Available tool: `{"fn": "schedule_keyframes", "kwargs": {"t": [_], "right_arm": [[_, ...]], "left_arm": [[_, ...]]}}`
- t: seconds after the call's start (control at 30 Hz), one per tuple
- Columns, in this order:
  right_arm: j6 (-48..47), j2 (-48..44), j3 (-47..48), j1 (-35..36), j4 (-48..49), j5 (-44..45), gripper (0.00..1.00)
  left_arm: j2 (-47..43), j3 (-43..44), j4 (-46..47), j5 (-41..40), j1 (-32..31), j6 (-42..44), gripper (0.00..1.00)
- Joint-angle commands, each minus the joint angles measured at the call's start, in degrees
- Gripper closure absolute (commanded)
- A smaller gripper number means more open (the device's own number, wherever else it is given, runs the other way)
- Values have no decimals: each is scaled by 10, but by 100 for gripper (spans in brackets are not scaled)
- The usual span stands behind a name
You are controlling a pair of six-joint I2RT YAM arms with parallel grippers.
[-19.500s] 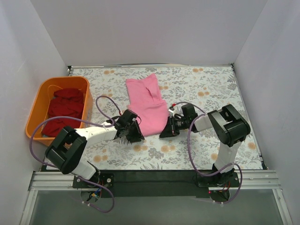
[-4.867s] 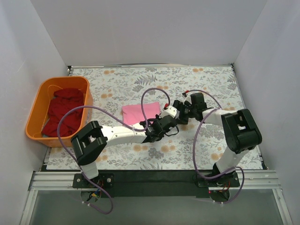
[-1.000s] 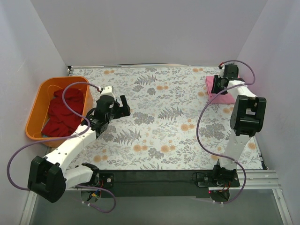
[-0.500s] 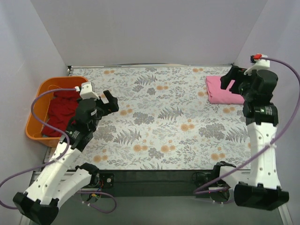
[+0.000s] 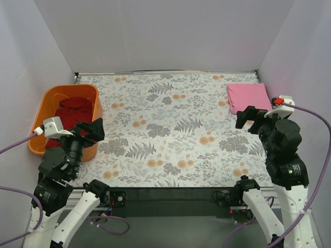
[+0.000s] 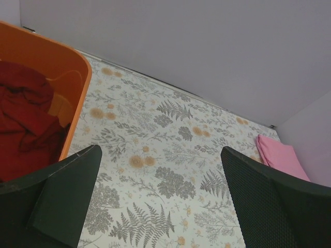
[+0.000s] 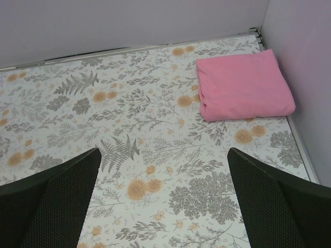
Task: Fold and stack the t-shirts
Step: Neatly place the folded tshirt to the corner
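Note:
The bright pink t-shirt (image 5: 250, 97) lies folded flat at the table's back right corner, and shows again in the right wrist view (image 7: 243, 85) and the left wrist view (image 6: 282, 157). Dark red t-shirts (image 5: 72, 111) are heaped loosely in the orange basket (image 5: 51, 98) at the left (image 6: 23, 121). My left gripper (image 5: 89, 132) hangs high near the basket's front end, open and empty (image 6: 160, 155). Raised above the near right of the table, short of the pink shirt, my right gripper (image 5: 252, 120) is open with nothing between its fingers (image 7: 163, 155).
A floral cloth (image 5: 170, 134) covers the table. White walls close it in at the back and on both sides, and the right wall (image 7: 305, 62) stands right beside the pink shirt. The basket's rim (image 6: 77, 88) runs along the left edge.
The right gripper has opened and drawn back from the pink shirt, which stays folded in the corner. Both arms have risen and moved apart toward the sides.

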Motion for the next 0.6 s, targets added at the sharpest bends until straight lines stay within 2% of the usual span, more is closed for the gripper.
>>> {"fn": "schedule_keyframes", "kwargs": {"t": [0.0,0.17,0.4,0.57], "right_arm": [[-22,-68,-35,25,12,77,2],[-38,-126,-121,46,38,110,2],[-70,-198,-231,65,128,103,2],[-81,-223,-274,75,157,91,2]], "left_arm": [[-23,-3,-61,-25,1,-34,7],[-52,-27,-61,-24,2,-43,7],[-80,-71,-66,-31,2,-94,7],[-81,-81,-70,-37,2,-119,7]]}}
